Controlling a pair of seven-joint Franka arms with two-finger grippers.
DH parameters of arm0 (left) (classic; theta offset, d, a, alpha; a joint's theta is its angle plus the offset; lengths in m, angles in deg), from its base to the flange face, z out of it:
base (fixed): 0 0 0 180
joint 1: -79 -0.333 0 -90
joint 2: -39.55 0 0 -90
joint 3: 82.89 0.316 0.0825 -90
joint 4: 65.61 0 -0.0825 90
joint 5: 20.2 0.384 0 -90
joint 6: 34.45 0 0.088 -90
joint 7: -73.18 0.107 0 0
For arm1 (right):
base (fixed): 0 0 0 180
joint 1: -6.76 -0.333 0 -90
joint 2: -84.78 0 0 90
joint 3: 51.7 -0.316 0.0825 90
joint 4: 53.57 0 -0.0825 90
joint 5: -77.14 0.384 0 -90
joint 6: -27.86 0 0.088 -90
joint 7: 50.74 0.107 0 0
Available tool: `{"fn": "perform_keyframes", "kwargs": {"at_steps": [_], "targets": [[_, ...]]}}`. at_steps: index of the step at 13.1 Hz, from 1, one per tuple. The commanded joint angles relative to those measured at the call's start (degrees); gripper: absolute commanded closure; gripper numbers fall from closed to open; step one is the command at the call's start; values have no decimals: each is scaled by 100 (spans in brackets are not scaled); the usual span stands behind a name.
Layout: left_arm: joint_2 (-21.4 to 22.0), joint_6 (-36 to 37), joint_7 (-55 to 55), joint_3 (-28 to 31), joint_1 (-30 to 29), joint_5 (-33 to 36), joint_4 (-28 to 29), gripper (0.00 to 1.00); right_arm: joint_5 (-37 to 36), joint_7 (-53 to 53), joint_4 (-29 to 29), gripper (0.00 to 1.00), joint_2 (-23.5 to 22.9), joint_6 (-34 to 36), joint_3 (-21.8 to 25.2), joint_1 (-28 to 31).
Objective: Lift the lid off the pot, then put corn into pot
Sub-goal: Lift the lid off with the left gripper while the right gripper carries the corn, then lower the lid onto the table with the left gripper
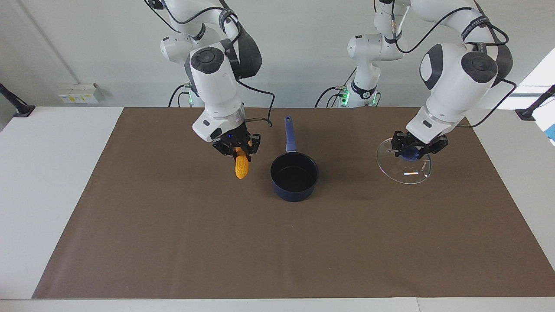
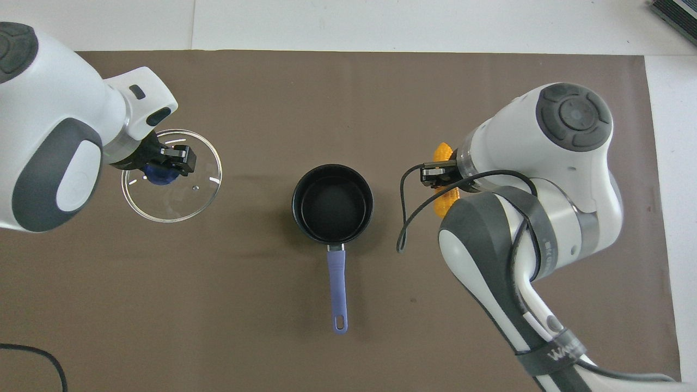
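The dark blue pot (image 1: 295, 175) (image 2: 332, 203) stands uncovered on the brown mat, and nothing lies in its black inside. Its long handle (image 1: 289, 134) (image 2: 337, 288) points toward the robots. My left gripper (image 1: 415, 151) (image 2: 163, 163) is shut on the blue knob of the glass lid (image 1: 407, 175) (image 2: 174, 201). It holds the lid slightly tilted over the mat, toward the left arm's end of the table. My right gripper (image 1: 237, 151) (image 2: 440, 177) is shut on the middle of the orange-yellow corn (image 1: 241, 168) (image 2: 442, 202). The corn is held roughly level over the mat, close beside the pot.
A brown mat (image 1: 277, 251) covers most of the white table (image 1: 47, 173). Black clamp mounts (image 1: 17, 108) stand at the table's corners nearest the robots. A dark ribbed object (image 2: 675, 16) sits at the table's corner farthest from the robots, at the right arm's end.
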Motion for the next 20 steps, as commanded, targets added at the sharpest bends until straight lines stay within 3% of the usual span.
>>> {"fn": "perform_keyframes", "kwargs": {"at_steps": [1,3,5,8,15,20], "targets": [[841,-720,327,-56,-139,-84,1325,100,31,737,-790,100,-754,-151,0,-438],[1071,-1250,555,-56,-340,-84,1918,100,30,968,-1002,100,-1028,-388,0,-623],[1046,-1295,723,-56,-463,-93,1972,100,-22,1117,-959,100,-1169,-573,0,-895],[993,-2022,1047,-56,-788,-102,2489,100,-215,1118,-933,100,-1450,-757,0,-1142],[133,-3069,1778,-56,-1598,-269,2649,100,-268,1056,-582,100,-1618,-811,0,-1195],[80,-3561,1778,-56,-1651,-269,3009,100,-251,1048,-432,100,-1661,-1038,0,-1282]]}}
